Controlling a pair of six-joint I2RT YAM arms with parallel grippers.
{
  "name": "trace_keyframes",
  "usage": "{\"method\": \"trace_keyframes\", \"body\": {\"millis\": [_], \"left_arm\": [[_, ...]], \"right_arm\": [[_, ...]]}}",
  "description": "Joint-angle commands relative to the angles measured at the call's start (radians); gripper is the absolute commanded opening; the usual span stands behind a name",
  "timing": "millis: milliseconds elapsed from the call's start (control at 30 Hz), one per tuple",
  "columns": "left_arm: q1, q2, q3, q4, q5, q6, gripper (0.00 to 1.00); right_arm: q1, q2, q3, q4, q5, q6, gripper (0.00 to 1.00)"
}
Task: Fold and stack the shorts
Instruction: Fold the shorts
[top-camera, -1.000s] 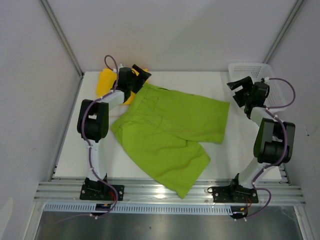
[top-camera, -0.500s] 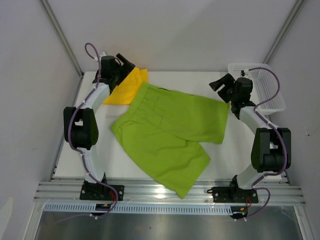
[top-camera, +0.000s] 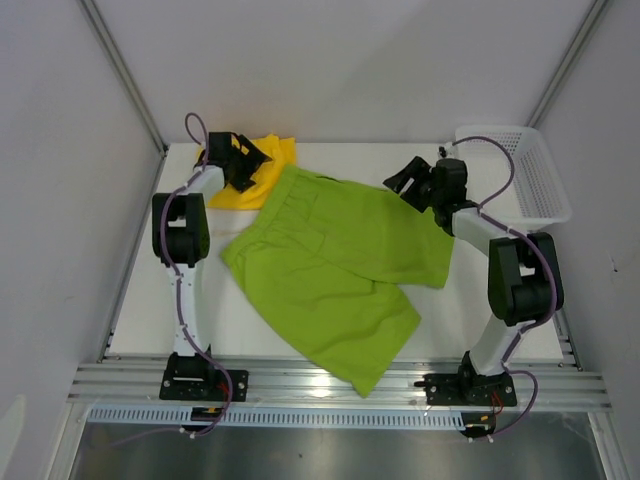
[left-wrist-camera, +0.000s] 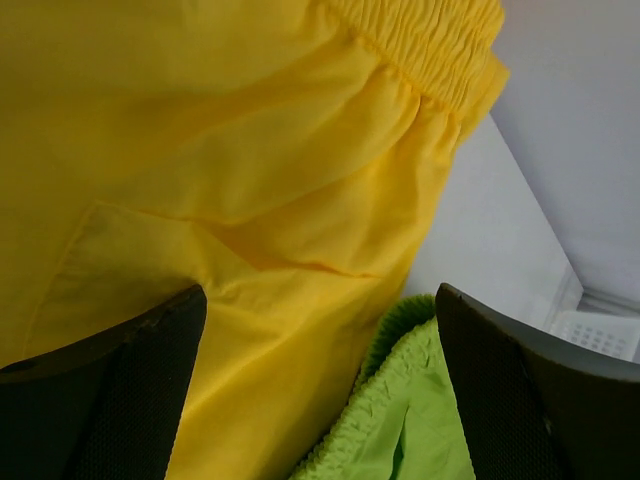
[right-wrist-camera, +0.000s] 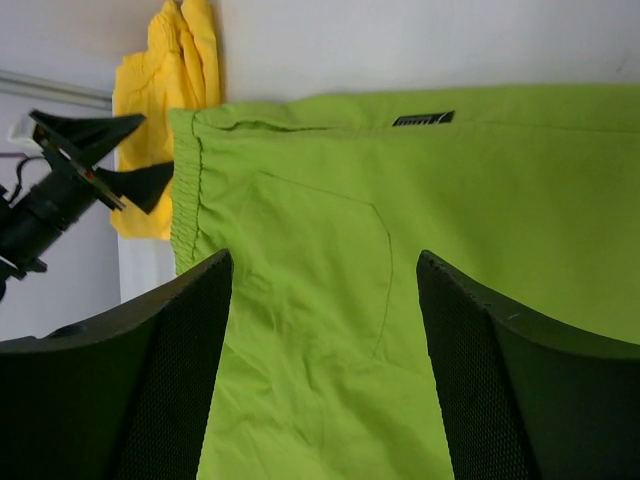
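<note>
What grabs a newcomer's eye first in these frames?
The lime green shorts dominate, spread open and unfolded across the middle of the table. At the far left corner the yellow shorts lie under the open left gripper, next to the green waistband. The open right gripper hovers over the green pair's far right leg, near the white basket.

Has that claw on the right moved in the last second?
Yes. The right gripper swung left, away from the white basket, over the green shorts.
</note>
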Motion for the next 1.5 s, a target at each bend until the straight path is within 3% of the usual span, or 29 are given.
{"method": "trace_keyframes", "body": {"millis": [0,400,733,900,1067,1200,1300,1367,1467], "left_arm": [[0.013,0.021,0.097,-0.088,-0.068,-0.019,0.97],[0.189,0.028,-0.023,-0.041,-0.148,-0.097,0.97],[0.205,0.017,0.092,-0.111,-0.223,-0.044,0.99],[0.151,-0.130,0.043,-0.134,-0.246,0.025,0.99],[0.095,-0.306,-0.012,-0.200,-0.300,0.094,0.99],[0.076,-0.486,-0.164,-0.190,-0.315,0.099,0.99],[0.076,-0.654,-0.331,-0.139,-0.256,0.082,0.99],[0.084,-0.708,-0.388,-0.087,-0.148,0.071,0.99],[0.071,-0.810,-0.532,-0.022,-0.105,0.048,0.99]], "right_arm": [[0.048,0.024,0.027,0.036,0.000,-0.019,0.76],[0.100,0.046,-0.024,-0.016,-0.003,-0.039,0.77],[0.117,-0.022,-0.087,-0.173,0.080,-0.069,0.78],[0.073,0.055,-0.093,-0.090,0.037,-0.039,0.72],[0.060,0.191,0.057,-0.084,-0.024,-0.013,0.63],[0.054,0.308,0.186,-0.111,-0.030,0.020,0.55],[0.038,0.397,0.281,-0.127,-0.023,0.058,0.51],[0.022,0.457,0.347,-0.119,-0.023,0.083,0.50],[-0.001,0.549,0.461,-0.144,-0.017,0.109,0.49]]}}
